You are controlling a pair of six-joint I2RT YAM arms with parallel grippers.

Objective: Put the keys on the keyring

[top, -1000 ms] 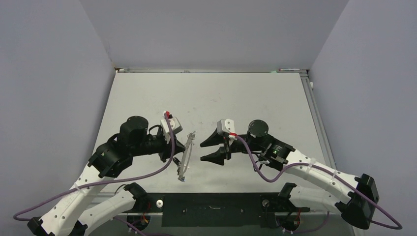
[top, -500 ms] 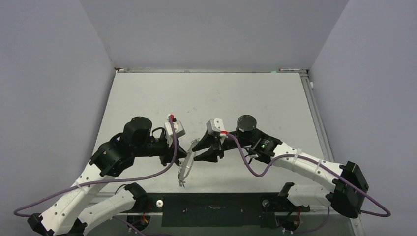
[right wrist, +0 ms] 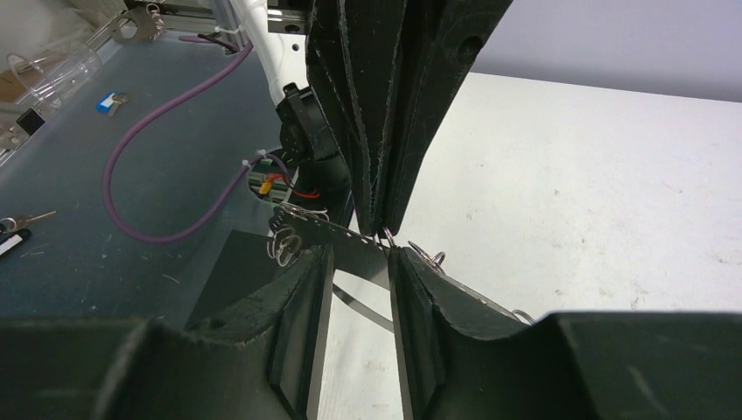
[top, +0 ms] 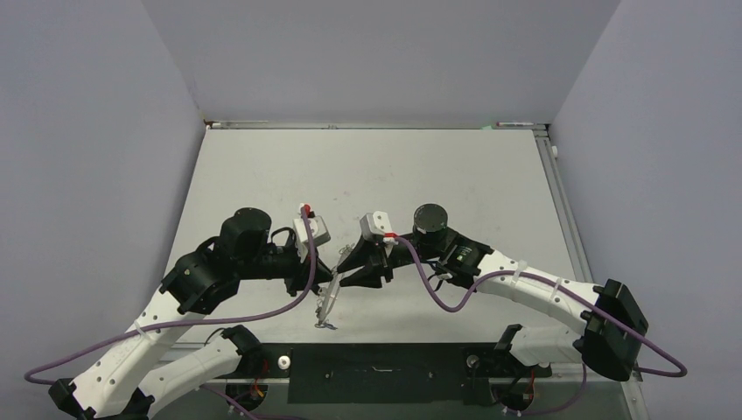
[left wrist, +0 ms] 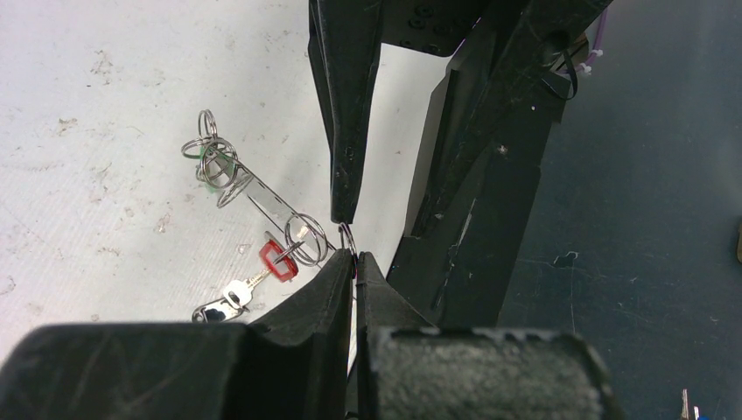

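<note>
My left gripper (top: pixel 320 280) is shut on the edge of the keyring (top: pixel 328 299), a thin grey metal loop held above the table near the front edge. In the left wrist view the gripper (left wrist: pixel 354 261) pinches the wire; the keyring (left wrist: pixel 262 197) carries small split rings, a green tag (left wrist: pixel 208 168), a red tag (left wrist: pixel 277 261) and a silver key (left wrist: pixel 234 295). My right gripper (top: pixel 342 273) is open and right against the loop. In the right wrist view the right gripper (right wrist: pixel 360 267) faces the keyring's band (right wrist: pixel 325 231), with the left gripper's shut fingers (right wrist: pixel 385 114) just beyond.
The black base plate (top: pixel 385 363) lies at the table's front edge below the keyring. Purple cables (top: pixel 451 302) hang from both wrists. A spare key (right wrist: pixel 22 218) and clear plastic boxes (right wrist: pixel 52 70) lie on the dark surface beyond the table.
My right gripper has moved left to the keyring, its open jaws now just to the right of the band. My left gripper has kept its hold and shifted slightly; the loop hangs a little lower.
</note>
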